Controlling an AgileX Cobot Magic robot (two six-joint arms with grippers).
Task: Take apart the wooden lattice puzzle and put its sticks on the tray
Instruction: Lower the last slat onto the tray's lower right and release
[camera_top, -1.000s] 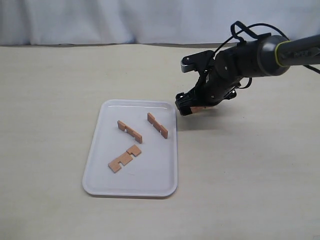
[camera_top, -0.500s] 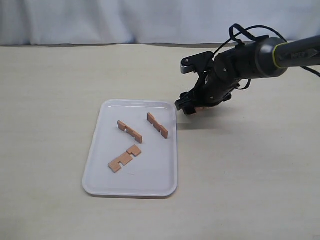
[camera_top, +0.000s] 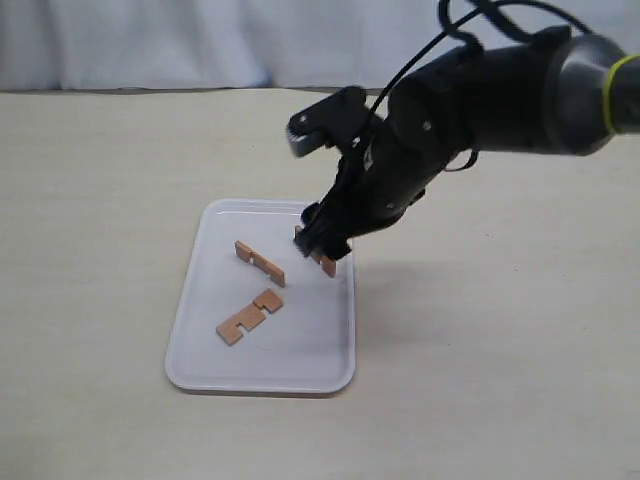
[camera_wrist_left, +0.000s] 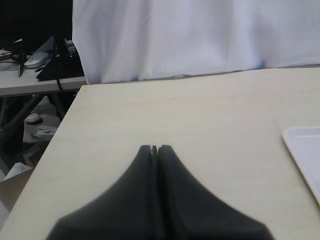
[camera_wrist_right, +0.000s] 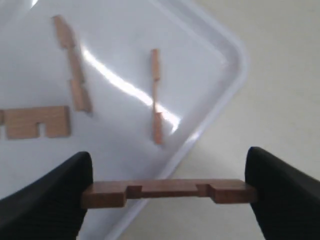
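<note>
No assembled lattice puzzle shows; its sticks are all apart. My right gripper is shut on a notched stick, pinched end to end and held level above the right rim of the white tray. In the exterior view that gripper hovers over the tray at its far right side. Three sticks lie on the tray: one on edge, one partly under the gripper, one flat. My left gripper is shut and empty, over bare table.
The beige table surrounds the tray, with a white curtain behind it. A corner of the tray shows in the left wrist view, along with the table's side edge and clutter beyond it.
The right arm has swung left with the stick, from the table beside the tray's far right corner to above the tray's right rim. The three sticks on the tray have not moved.
</note>
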